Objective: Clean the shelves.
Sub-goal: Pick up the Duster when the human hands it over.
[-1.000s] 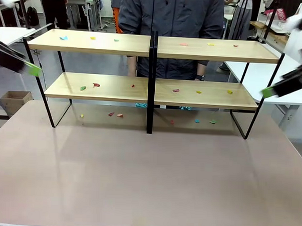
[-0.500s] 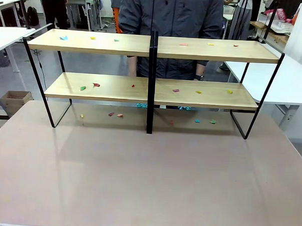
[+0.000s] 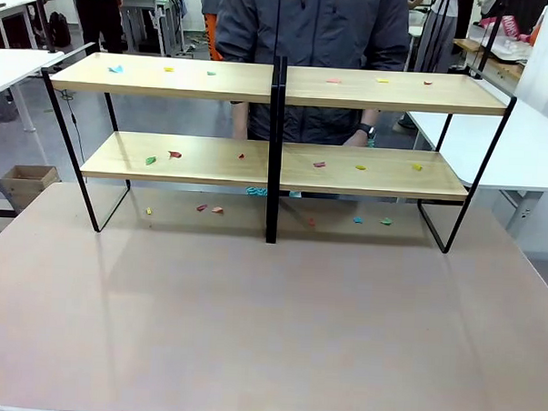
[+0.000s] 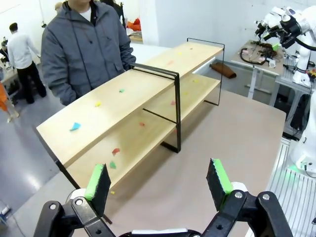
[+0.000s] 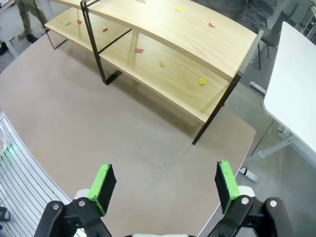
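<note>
Front view; shelves (image 3: pixel 203 162) run left-right

Room, as I see it: brown bench (image 3: pixel 268 333); white tables (image 3: pixel 542 144) either side; cardboard box (image 3: pixel 28 181) on grey floor (image 3: pixel 22 131), left; white wall (image 4: pixel 168 19) beyond.

Front cam faces shelves (image 3: pixel 212 162) across tabletop (image 3: pixel 268 333); both wrist cams overlook them from opp. ends.

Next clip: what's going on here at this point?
Nothing is being handled. The shelves stand on the tabletop, with small coloured scraps scattered on both tiers and underneath. The left gripper and right gripper are both open and empty, away from the shelves. A person stands behind the shelves.
</note>
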You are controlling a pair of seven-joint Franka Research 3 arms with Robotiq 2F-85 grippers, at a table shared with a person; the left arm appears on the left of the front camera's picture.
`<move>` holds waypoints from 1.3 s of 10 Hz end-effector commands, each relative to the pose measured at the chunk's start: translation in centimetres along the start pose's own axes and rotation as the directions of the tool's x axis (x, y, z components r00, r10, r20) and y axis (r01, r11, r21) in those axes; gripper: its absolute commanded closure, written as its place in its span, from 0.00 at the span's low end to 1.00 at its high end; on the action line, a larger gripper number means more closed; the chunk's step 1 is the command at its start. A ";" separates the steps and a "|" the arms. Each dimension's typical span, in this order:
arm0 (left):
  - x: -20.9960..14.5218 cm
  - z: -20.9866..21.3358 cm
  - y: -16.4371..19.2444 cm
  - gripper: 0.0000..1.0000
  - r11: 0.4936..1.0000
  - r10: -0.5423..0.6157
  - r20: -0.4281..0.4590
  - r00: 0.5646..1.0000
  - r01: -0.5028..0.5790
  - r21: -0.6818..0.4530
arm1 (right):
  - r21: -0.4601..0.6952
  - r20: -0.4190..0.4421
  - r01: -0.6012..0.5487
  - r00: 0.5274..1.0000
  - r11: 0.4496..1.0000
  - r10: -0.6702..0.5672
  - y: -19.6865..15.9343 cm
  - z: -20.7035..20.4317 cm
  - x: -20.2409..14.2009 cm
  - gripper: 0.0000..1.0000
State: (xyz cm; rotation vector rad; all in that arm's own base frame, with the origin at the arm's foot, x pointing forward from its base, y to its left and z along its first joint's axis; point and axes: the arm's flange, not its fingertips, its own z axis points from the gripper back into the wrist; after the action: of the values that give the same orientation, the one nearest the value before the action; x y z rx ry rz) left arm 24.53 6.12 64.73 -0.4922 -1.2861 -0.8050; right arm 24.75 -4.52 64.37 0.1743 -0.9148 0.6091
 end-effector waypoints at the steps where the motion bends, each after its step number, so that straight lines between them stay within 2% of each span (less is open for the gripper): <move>1: -4.8 -2.3 -3.4 0.00 1.000 0.019 0.002 1.000 -0.019 -0.010 | 0.013 0.035 -0.014 0.999 1.000 0.013 -0.3 -0.2 -0.6 0.00; 2: -5.0 -2.5 -3.2 0.00 0.999 0.036 -0.005 0.999 -0.036 -0.018 | 0.016 0.038 -0.009 0.999 1.000 0.009 -0.3 -0.3 -0.7 0.00; 4: -5.2 -3.0 -3.1 0.00 0.998 0.057 -0.010 0.998 -0.057 0.001 | 0.012 0.114 0.048 0.992 0.999 -0.049 -0.9 0.1 -0.4 0.00; 5: -5.3 -3.1 -3.0 0.00 0.997 0.068 -0.026 0.997 -0.068 0.023 | 0.020 0.183 0.097 0.978 0.995 -0.099 -1.2 0.4 -0.3 0.00; 6: -0.6 -1.5 0.4 0.00 1.000 0.027 -0.030 0.999 -0.027 -0.012 | 0.024 0.222 0.147 0.964 0.989 -0.149 -1.5 0.7 -0.2 0.00; 8: -0.6 -1.5 0.4 0.00 1.000 0.027 -0.030 0.999 -0.027 -0.012 | 0.017 0.201 0.170 0.965 0.985 -0.170 -1.7 0.8 -0.4 0.00; 10: -0.6 -1.5 0.4 0.00 1.000 0.027 -0.030 0.999 -0.027 -0.012 | 0.014 0.215 0.204 0.955 0.979 -0.202 -2.3 1.1 -0.7 0.00; 13: -0.6 -1.5 0.4 0.00 1.000 0.027 -0.030 0.999 -0.027 -0.012 | 0.000 0.182 0.196 0.964 0.981 -0.192 -2.4 0.5 -0.9 0.00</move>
State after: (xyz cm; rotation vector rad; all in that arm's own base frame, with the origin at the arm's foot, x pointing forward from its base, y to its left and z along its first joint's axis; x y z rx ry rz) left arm 25.83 5.59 63.84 -0.5018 -1.2432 -0.7856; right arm 25.25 -7.34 65.39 0.3105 -1.0695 0.4309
